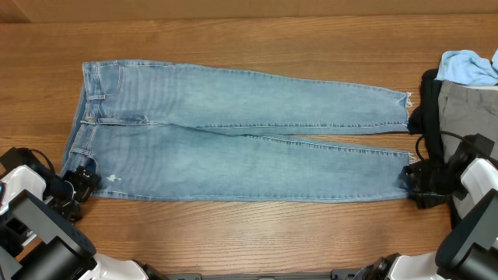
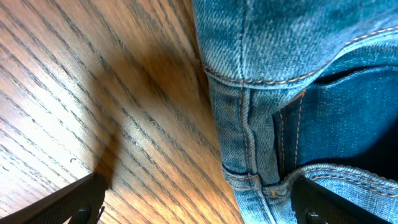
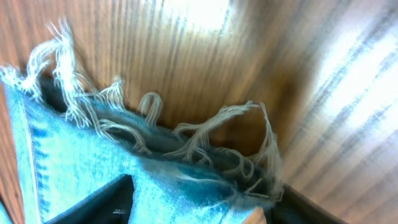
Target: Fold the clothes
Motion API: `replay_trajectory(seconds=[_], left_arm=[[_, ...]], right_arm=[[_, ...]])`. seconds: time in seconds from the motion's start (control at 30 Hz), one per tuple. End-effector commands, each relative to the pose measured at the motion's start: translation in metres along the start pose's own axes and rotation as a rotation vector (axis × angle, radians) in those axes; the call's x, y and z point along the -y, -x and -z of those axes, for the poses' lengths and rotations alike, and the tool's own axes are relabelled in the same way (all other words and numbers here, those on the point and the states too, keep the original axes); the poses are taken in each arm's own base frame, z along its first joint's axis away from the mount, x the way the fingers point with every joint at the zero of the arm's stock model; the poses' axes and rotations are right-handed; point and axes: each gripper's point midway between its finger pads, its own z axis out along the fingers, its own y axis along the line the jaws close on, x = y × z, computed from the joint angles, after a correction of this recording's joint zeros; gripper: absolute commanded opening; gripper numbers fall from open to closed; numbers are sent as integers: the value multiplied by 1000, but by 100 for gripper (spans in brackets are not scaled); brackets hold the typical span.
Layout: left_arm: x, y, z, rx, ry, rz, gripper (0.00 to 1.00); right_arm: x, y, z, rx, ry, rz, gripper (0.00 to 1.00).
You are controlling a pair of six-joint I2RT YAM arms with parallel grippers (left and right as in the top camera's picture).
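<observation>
Lying crosswise, the jeans [image 1: 233,148] point waistband left, hems right.

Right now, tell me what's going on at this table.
Two robot arms are setting up to fold a pair of faded light-blue jeans, which lie flat and unfolded on the wooden table. The left gripper sits open at the near corner of the waistband. The right gripper straddles the frayed hem of the nearer leg; whether it grips it is unclear. A pile of grey, black and sky-blue garments waits at the right edge.
</observation>
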Motion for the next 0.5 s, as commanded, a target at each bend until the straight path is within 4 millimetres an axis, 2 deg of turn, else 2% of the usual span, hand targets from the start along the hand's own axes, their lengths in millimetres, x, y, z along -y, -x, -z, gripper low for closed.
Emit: replay_trajectory(seconds=[0.0, 0.13, 0.23, 0.27, 0.3, 0.33, 0.37, 0.43, 0.47], left_arm=[[-4, -4, -8, -23, 13, -23, 98], [-5, -4, -8, -24, 13, -23, 99], [-5, -4, -8, -24, 13, -23, 98], [-5, -4, -8, -24, 13, -23, 99], [-5, -4, -8, -24, 13, -23, 98], [-5, -4, -8, -24, 13, -23, 97], [-4, -4, -8, -23, 13, -23, 95], [-4, -2, -7, -17, 13, -24, 86], [-4, 1, -5, -7, 17, -23, 85]], right_arm=[[18, -6, -13, -21, -70, -10, 45], [36, -4, -15, 10, -156, -17, 47], [40, -3, -20, 28, -162, -16, 47], [41, -4, -22, 29, -161, -16, 44], [42, -5, -23, 28, -162, -16, 34], [43, -6, -23, 27, -163, -16, 11], [43, -5, -23, 27, -163, -16, 4], [42, -5, -21, 23, -167, -13, 4], [42, -4, -19, 25, -172, -13, 4]])
